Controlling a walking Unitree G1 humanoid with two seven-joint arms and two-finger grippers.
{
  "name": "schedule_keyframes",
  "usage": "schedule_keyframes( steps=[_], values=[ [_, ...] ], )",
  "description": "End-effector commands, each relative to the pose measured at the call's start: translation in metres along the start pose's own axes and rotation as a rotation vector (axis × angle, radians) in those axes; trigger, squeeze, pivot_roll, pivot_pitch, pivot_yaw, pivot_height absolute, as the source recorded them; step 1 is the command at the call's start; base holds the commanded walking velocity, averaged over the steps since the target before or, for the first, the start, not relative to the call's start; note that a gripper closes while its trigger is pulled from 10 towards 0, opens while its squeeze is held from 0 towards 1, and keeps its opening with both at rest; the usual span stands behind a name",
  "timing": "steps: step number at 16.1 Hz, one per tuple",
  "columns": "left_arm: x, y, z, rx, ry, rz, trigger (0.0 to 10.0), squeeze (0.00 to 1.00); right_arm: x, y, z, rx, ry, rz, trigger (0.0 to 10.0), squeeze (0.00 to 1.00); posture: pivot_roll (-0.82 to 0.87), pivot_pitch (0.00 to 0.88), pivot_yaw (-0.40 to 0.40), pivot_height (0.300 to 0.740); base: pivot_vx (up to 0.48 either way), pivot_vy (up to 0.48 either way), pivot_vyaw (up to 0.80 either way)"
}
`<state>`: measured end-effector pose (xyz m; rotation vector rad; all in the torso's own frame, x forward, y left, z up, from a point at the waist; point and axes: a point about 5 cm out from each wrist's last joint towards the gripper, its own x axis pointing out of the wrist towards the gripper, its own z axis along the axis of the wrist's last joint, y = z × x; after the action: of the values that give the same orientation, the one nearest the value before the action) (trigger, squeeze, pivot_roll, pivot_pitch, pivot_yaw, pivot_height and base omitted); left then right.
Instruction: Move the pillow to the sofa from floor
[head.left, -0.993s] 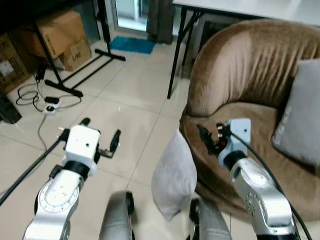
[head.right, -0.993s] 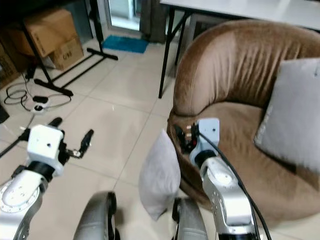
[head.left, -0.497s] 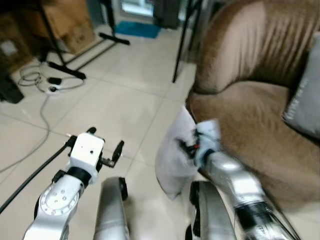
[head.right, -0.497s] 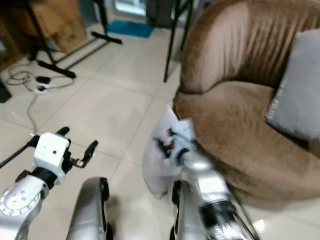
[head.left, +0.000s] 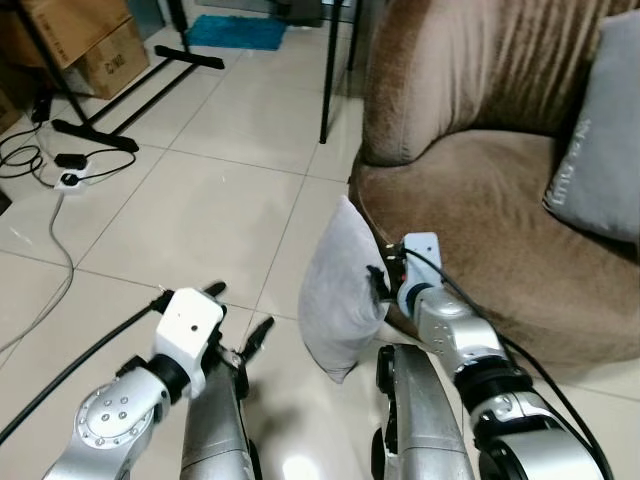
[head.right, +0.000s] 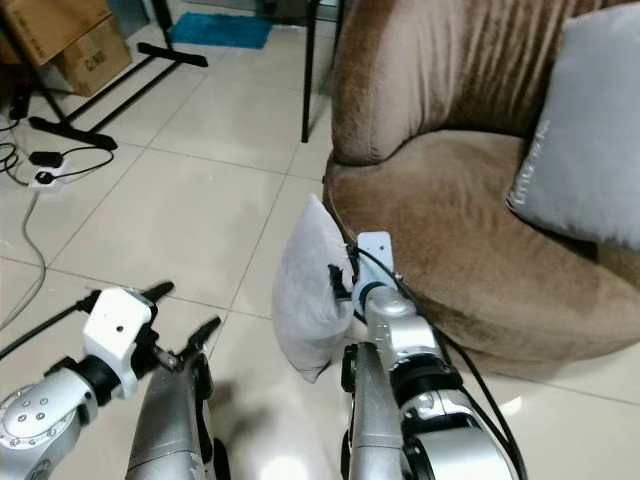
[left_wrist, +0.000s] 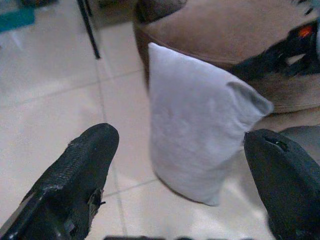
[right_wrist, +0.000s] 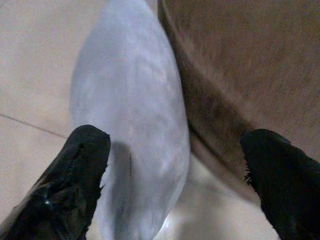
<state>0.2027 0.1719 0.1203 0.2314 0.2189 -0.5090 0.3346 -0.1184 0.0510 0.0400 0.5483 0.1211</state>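
Observation:
A grey pillow (head.left: 340, 290) stands on edge on the tiled floor, leaning against the base of the brown sofa (head.left: 480, 200). My right gripper (head.left: 383, 283) is at the pillow's upper edge, on the sofa side. In the right wrist view its fingers (right_wrist: 70, 185) are spread wide, with the pillow (right_wrist: 130, 125) and the sofa base between them. My left gripper (head.left: 238, 312) hangs open low to the left, a short way from the pillow. The left wrist view looks at the pillow's (left_wrist: 200, 130) broad face between two parted fingers (left_wrist: 75, 175).
A second grey pillow (head.left: 600, 140) leans on the sofa's seat at the right. Cardboard boxes (head.left: 85, 40), a black stand's legs (head.left: 130, 100), and a cable with a power strip (head.left: 65, 180) lie at far left. A black table leg (head.left: 330, 70) stands behind the sofa.
The camera has tipped down and nearer. My right gripper has dropped from above the sofa seat to the pillow's upper edge. The left arm has sunk lower.

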Motion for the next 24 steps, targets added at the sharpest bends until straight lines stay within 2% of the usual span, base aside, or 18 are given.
schedule_keyframes(
  steps=[1, 2, 3, 8, 11, 12, 16, 17, 18, 19, 24],
  values=[
    [-0.003, -0.001, 0.002, -0.036, -0.006, -0.016, 10.0, 0.07, 0.002, 0.003, -0.005, 0.060, 0.028, 0.003, 10.0, 1.00, -0.01, 0.185, 0.005, 0.522, 0.000, 0.000, 0.00],
    [-0.007, -0.004, 0.002, -0.050, 0.004, -0.047, 10.0, 0.07, 0.005, 0.012, -0.009, 0.148, 0.051, 0.048, 10.0, 0.48, 0.00, 0.193, 0.003, 0.522, 0.000, 0.000, 0.00],
    [-0.009, -0.005, 0.003, -0.048, 0.008, -0.054, 10.0, 0.07, 0.006, 0.016, -0.010, 0.156, 0.047, 0.064, 10.0, 0.00, 0.01, 0.198, 0.003, 0.522, 0.000, 0.000, 0.00],
    [-0.015, -0.008, 0.004, -0.053, 0.017, -0.059, 10.0, 0.07, 0.010, 0.025, -0.008, 0.207, 0.001, 0.107, 10.0, 0.00, 0.03, 0.214, -0.006, 0.522, 0.000, 0.000, 0.00],
    [-0.016, -0.009, 0.005, -0.056, 0.028, -0.063, 10.0, 0.07, 0.010, 0.025, -0.020, 0.080, 0.065, 0.042, 10.0, 0.00, 0.04, 0.219, -0.008, 0.522, 0.000, 0.000, 0.00],
    [-0.017, -0.009, 0.005, -0.054, 0.036, -0.068, 10.0, 0.07, 0.010, 0.024, -0.024, 0.064, 0.084, 0.014, 10.0, 0.00, 0.04, 0.220, -0.010, 0.522, 0.000, 0.000, 0.00],
    [-0.018, -0.006, 0.008, -0.045, 0.043, -0.073, 10.0, 0.07, 0.011, 0.032, -0.027, 0.074, 0.099, 0.039, 10.0, 0.00, 0.05, 0.225, -0.014, 0.522, 0.000, 0.000, 0.00],
    [-0.018, -0.007, 0.008, -0.046, 0.044, -0.074, 10.0, 0.07, 0.011, 0.033, -0.027, 0.071, 0.104, 0.041, 4.7, 0.00, 0.05, 0.226, -0.016, 0.522, 0.000, 0.000, 0.00],
    [-0.018, -0.008, 0.008, -0.051, 0.045, -0.077, 10.0, 0.07, 0.011, 0.034, -0.027, 0.072, 0.109, 0.038, 0.9, 0.00, 0.04, 0.226, -0.016, 0.522, 0.000, 0.000, 0.00],
    [-0.018, -0.009, 0.008, -0.056, 0.046, -0.081, 10.0, 0.07, 0.011, 0.034, -0.027, 0.073, 0.111, 0.036, 0.0, 0.00, 0.04, 0.226, -0.016, 0.522, 0.000, 0.000, 0.00],
    [-0.022, -0.019, 0.003, -0.111, 0.088, -0.167, 10.0, 0.07, 0.011, 0.032, -0.028, 0.084, 0.117, 0.025, 0.0, 0.00, 0.04, 0.219, -0.020, 0.522, 0.000, 0.000, 0.00]
  ],
)
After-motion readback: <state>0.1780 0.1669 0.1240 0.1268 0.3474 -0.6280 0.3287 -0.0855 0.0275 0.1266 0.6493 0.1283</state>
